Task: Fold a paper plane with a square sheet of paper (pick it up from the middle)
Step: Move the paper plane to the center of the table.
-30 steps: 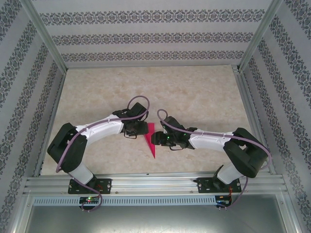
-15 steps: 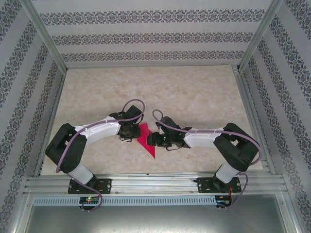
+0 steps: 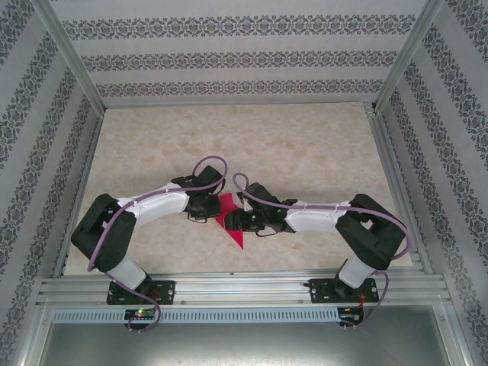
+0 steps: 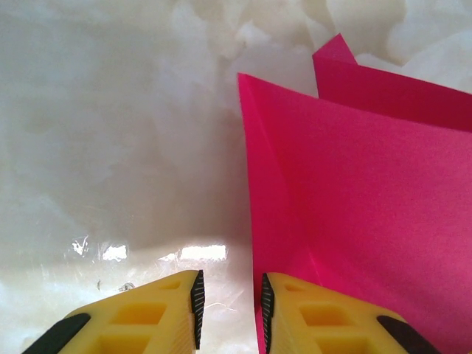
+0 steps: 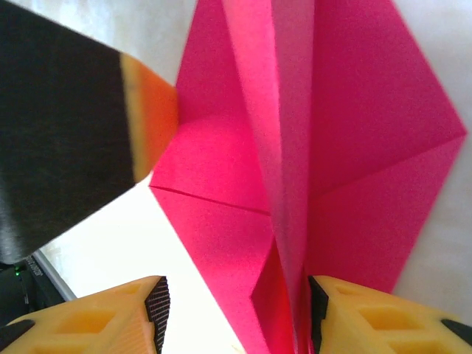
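The square sheet of paper is folded into a magenta-pink paper plane (image 3: 238, 235) lying on the table between both arms, with its sharp point toward the near edge. My left gripper (image 3: 212, 207) sits at its left edge. In the left wrist view this gripper (image 4: 230, 299) is open by a narrow gap, with bare table between the fingers and the paper (image 4: 354, 206) under the right finger. My right gripper (image 5: 236, 302) is open wide around the plane's raised centre ridge (image 5: 291, 147), which leans against its right pad (image 5: 317, 310).
The marble-patterned tabletop (image 3: 305, 145) is bounded by metal frame rails (image 3: 244, 286) at the near edge and patterned walls on three sides. The left gripper's dark and orange finger (image 5: 140, 118) shows close to the paper in the right wrist view.
My right gripper has moved left over the plane. My left gripper drew back slightly to the left and narrowed its jaws. The paper's far end shifted a little to the left.
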